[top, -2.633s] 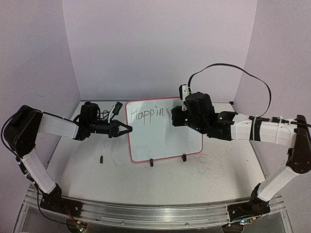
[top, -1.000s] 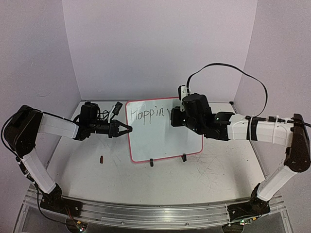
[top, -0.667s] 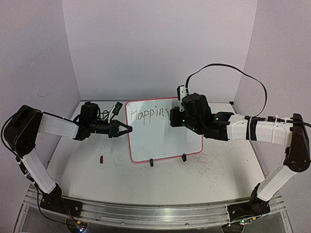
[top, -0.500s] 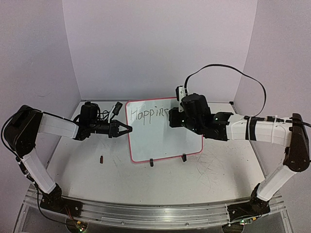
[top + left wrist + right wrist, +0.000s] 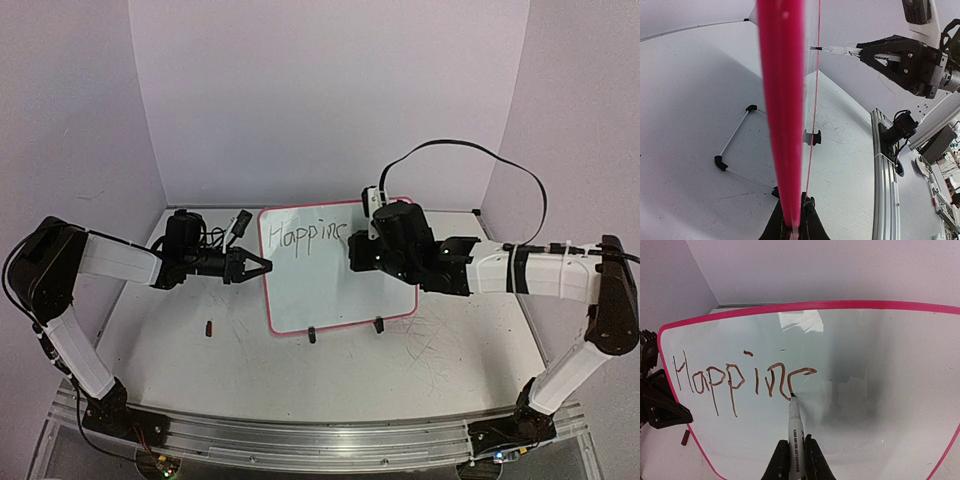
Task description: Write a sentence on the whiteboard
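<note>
The whiteboard [image 5: 335, 290] stands upright mid-table, white with a red-pink frame. Its top line of the sentence [image 5: 308, 236] reads "Happin" plus a curved partial letter. My left gripper [image 5: 262, 266] is shut on the board's left edge; in the left wrist view the frame [image 5: 782, 125] runs edge-on up from the left gripper [image 5: 794, 227]. My right gripper [image 5: 354, 250] is shut on a white marker [image 5: 795, 432]. The tip touches the whiteboard [image 5: 880, 405] at the foot of the last stroke of the sentence [image 5: 735, 380]. The right gripper [image 5: 795, 460] sits at the top right of that view.
A small dark red cap [image 5: 209, 327] lies on the table left of the board. Two black clip feet [image 5: 311, 335] hold the board's lower edge. A black cable [image 5: 480, 150] arches over the right arm. A thin metal stand [image 5: 735, 140] lies behind the board.
The right gripper has shifted slightly right and down with the marker. A new curved stroke has appeared after "Happin". The left arm and board have not moved.
</note>
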Available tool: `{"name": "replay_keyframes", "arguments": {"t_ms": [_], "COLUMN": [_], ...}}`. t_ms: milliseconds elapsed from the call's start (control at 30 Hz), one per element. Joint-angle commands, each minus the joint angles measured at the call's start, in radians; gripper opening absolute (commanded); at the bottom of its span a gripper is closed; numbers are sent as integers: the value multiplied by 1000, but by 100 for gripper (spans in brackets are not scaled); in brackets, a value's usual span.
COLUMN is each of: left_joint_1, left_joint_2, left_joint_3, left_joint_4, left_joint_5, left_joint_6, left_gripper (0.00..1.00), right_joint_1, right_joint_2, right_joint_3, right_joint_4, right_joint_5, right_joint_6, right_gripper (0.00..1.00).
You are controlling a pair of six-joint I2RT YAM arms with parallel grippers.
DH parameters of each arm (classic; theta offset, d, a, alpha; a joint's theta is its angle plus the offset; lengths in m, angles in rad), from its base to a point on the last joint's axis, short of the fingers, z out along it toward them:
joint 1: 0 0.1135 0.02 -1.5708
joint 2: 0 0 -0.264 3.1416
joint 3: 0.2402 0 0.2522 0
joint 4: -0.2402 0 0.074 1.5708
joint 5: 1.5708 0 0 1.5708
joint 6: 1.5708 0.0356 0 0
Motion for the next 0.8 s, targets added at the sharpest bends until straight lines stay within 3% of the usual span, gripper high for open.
{"name": "replay_keyframes", "arguments": {"t_ms": [0, 200, 467, 767], "left_joint_1": [-5, -5, -5, -5], "left_joint_2": [-6, -11, -15, -13], "left_joint_3": [26, 24, 23, 24], "left_joint_4": [-30, -32, -32, -33], "left_joint_5": [-34, -36, -39, -38], "left_joint_6": [42, 40, 40, 40], "left_gripper": [0, 0, 0, 0], "right_joint_1": [-4, -4, -29, -57], "right_joint_2": [-39, -58, -136, -89], "right_joint_3": [-13, 25, -50, -32], "right_joint_4": [-30, -29, 37, 51], "right_joint_5": [51, 138, 34, -42], "right_joint_6": [15, -10, -5, -7], "right_gripper": [0, 0, 0, 0]}}
